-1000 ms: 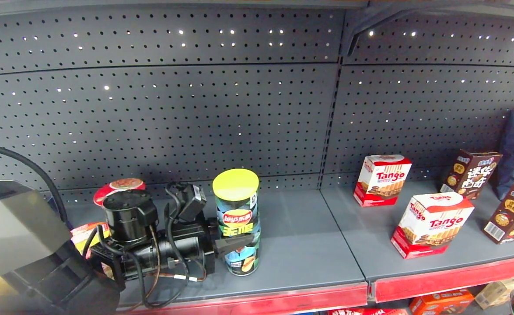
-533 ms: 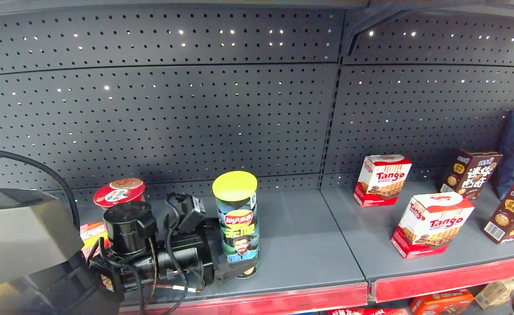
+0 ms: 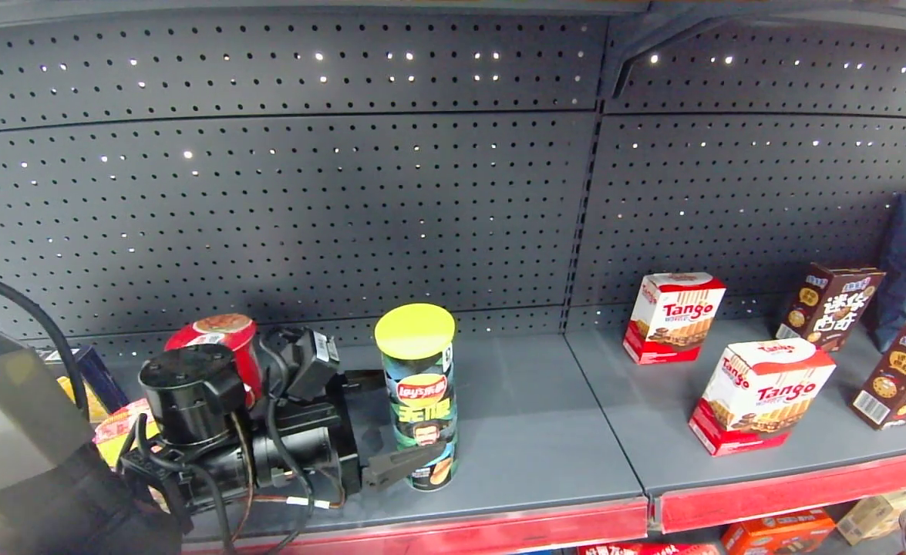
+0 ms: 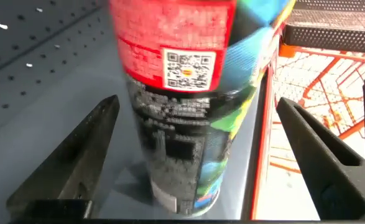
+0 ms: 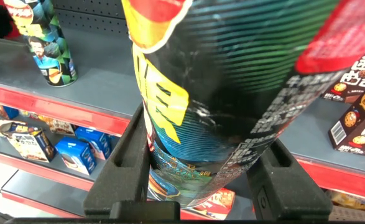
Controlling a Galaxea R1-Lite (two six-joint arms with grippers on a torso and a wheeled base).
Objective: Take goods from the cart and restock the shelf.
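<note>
Left gripper (image 4: 198, 109) gapes wide, 1 finger either side of the upright chip can (image 3: 420, 397) on the shelf (image 3: 530, 439), at 9 o'clock from 2 wafer boxes (image 3: 761, 395). Right gripper (image 5: 204, 168) clamps a second can (image 5: 232, 81), seemingly off the shelf.

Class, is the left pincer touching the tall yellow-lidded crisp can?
Apart. Left wrist view: the open left pincer straddles the crisp can, gaps beside both fingers.
</note>
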